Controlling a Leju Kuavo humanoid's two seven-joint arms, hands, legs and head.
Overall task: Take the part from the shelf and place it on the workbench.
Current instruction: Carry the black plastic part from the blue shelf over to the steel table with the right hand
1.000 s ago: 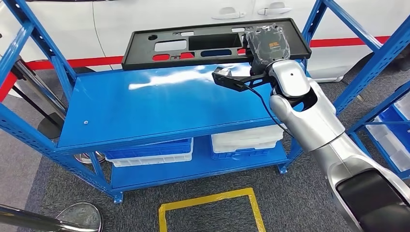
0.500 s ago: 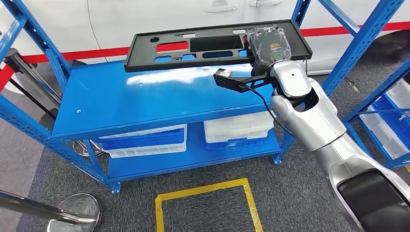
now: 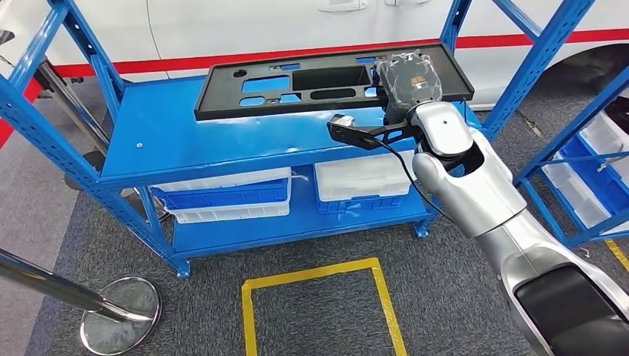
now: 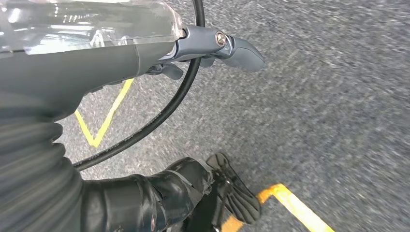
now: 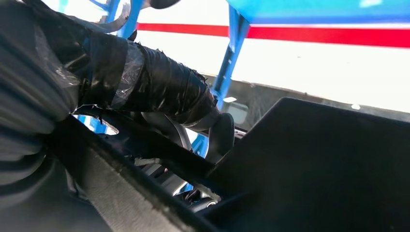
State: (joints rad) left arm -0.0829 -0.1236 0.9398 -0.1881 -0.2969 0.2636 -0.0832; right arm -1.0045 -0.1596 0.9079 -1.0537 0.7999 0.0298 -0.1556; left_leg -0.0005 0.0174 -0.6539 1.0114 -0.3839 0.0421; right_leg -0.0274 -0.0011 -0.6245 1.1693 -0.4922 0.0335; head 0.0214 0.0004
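Right hand [image 3: 409, 76] fingers [image 5: 220, 133] around the black part [image 3: 297, 78] (above the shelf [image 3: 178, 152]); left hand [image 4: 145, 53] empty.

right hand [image 3: 409, 77] fingers hidden beneath black part [image 3: 326, 78], floor blurred in left wrist view

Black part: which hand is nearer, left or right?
Right. The right hand grips the black part at its end, above the blue shelf. The left hand hangs low over the grey floor, away from it.
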